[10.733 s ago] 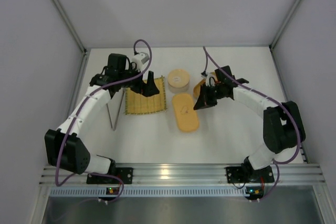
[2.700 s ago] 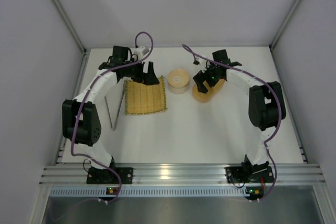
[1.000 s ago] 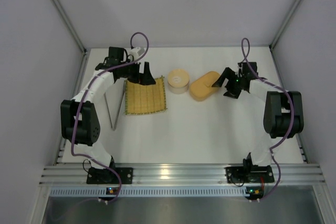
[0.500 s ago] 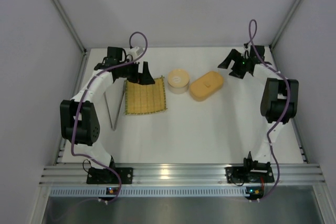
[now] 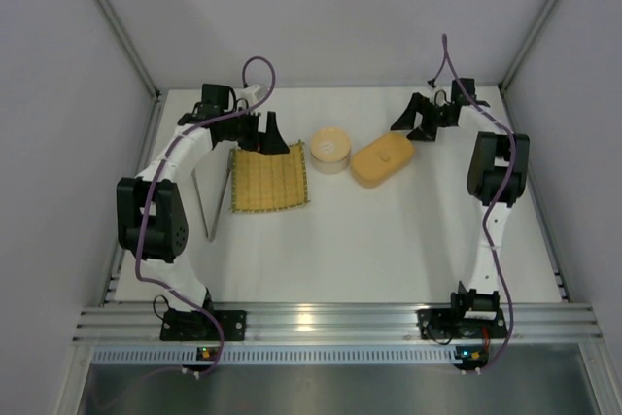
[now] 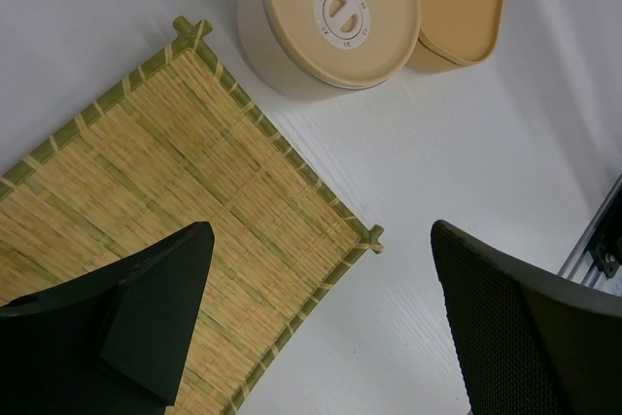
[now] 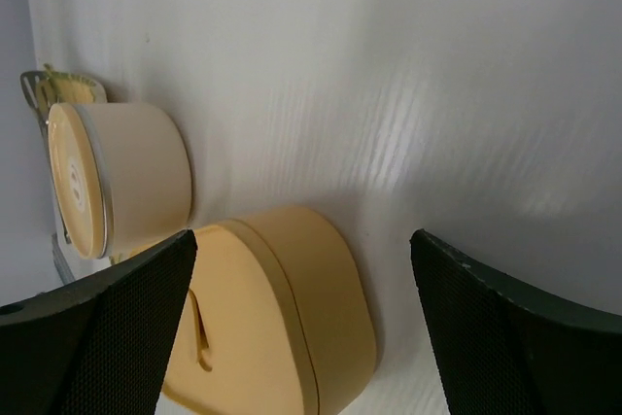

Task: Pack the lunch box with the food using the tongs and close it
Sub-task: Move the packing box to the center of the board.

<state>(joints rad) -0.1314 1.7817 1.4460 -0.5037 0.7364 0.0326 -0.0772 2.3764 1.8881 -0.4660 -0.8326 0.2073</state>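
**Ana:** What is nearest, at the bottom of the top view?

**Ben:** The silver metal rail. A bit up and to the left lie the tongs (image 5: 208, 221). They are thin and grey and lie flat on the table. Their two arms meet at the lower end and spread apart going up.

**Ana:** What is next to them?

**Ben:** The mat (image 5: 269, 180). It is yellow and woven, and it lies just right of the tongs.

**Ana:** Where is the lunch box?

**Ben:** The lunch box (image 5: 382, 158) sits right of the middle of the frame, a little higher than the mat's middle. It lies slanted, with its right end higher. Its lid (image 7: 238, 318) is on, so it is closed. No gripper touches it.

**Ana:** What stands beside it?

**Ben:** A round bowl (image 5: 329, 150) with a tan top stands between the mat and the lunch box. It is just beside the box. Whether the two touch cannot be told.

**Ana:** What about the left gripper?

**Ben:** The left gripper (image 5: 264, 135) hangs over the top edge of the mat, in the upper left. Its jaws stand wide apart and hold nothing.

**Ana:** And the right one?

**Ben:** The right gripper (image 5: 411, 125) is in the upper right, just past the high end of the lunch box and off it. Its jaws are spread wide too, with nothing in them. In the right wrist view the box and the bowl show beyond its fingers (image 7: 107, 328), apart from them.
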